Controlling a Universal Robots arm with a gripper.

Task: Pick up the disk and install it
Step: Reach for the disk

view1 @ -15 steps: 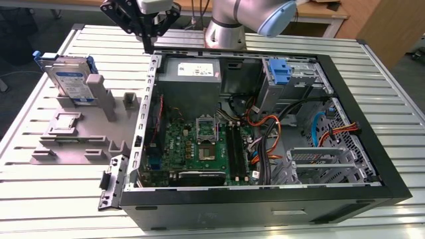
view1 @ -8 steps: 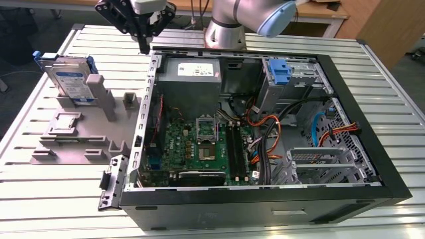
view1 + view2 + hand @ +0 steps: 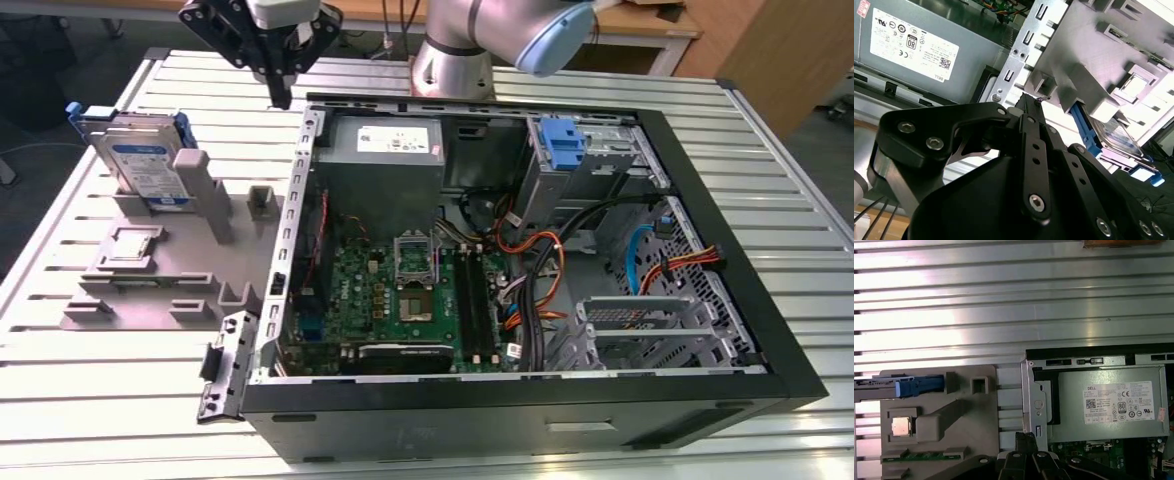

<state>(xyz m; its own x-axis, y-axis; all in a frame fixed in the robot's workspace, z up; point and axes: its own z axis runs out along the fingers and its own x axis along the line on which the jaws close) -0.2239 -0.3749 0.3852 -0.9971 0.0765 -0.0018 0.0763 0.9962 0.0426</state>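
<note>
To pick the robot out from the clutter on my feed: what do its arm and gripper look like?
The arm is a silver-grey metal tube with a rounded light-blue joint cap. The gripper is matte black, with a pale grey body above. In the second wrist view its fingers are flat bar linkages fastened with silver hex-socket bolts.
</note>
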